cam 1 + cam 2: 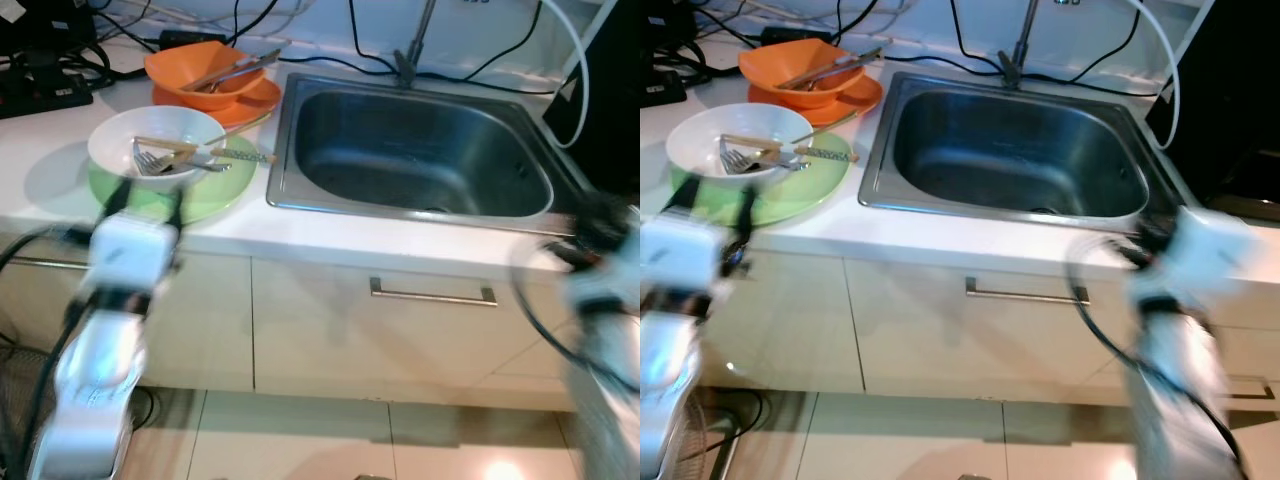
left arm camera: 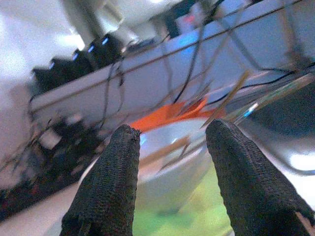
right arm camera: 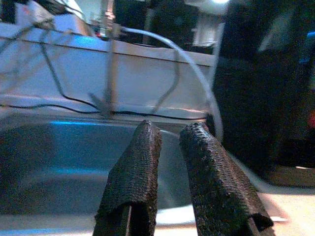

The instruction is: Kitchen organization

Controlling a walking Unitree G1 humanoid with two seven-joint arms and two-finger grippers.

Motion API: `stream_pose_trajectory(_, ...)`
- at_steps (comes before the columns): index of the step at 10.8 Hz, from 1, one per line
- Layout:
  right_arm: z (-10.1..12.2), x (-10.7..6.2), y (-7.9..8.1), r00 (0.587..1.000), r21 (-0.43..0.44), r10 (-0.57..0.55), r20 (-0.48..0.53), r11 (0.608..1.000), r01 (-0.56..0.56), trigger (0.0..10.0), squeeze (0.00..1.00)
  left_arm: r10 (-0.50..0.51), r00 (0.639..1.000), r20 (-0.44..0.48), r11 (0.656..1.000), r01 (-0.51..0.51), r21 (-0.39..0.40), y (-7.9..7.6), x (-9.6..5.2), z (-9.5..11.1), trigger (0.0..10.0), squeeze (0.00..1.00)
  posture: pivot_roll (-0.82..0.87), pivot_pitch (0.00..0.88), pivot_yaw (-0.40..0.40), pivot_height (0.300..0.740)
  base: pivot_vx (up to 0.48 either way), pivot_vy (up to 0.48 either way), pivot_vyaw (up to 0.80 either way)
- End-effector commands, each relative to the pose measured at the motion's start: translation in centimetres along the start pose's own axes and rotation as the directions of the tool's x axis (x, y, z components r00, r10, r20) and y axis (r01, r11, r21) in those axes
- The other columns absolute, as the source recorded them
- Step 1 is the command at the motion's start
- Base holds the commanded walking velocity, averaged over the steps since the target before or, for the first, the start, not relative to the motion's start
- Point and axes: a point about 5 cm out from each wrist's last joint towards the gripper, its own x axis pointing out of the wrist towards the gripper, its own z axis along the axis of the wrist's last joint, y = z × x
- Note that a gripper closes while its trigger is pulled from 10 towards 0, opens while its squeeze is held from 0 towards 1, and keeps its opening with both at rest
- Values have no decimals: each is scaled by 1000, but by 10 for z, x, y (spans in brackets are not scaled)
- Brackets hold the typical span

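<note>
Dishes are all unsorted on the table left of the empty sink, white bowl with cutlery on the green plate, my left tool spread before it empty, right tool nearly closed, empty

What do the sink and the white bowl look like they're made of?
The sink looks like brushed stainless steel: grey metal with soft, dull reflections. The white bowl is probably glazed ceramic, smooth and glossy, though hard plastic can't be ruled out.
</note>
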Motion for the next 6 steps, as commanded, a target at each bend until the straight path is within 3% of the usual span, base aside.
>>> stream_pose_trajectory(1, -8, 9, 6, 999, 10, 21, -36, 1000, -21, 10000, 0, -83, 997, 5, 996, 83, 23, -12, 4, 1, 10000, 0, -41, 38, -129, 740, 0, 0, 0)
stream_pose_trajectory(3, -13, 24, 20, 998, 85, 29, -51, 996, -25, 10000, 0, -152, 988, 36, 988, 151, 35, -22, 12, 8, 10000, 0, -32, 31, -131, 740, 0, 0, 0)
stream_pose_trajectory(6, -20, 42, 41, 996, 126, 75, -56, 990, -68, 10000, 0, -215, 973, 88, 976, 210, 63, -31, 23, 19, 10000, 0, -19, 24, -131, 740, 0, 0, 0)
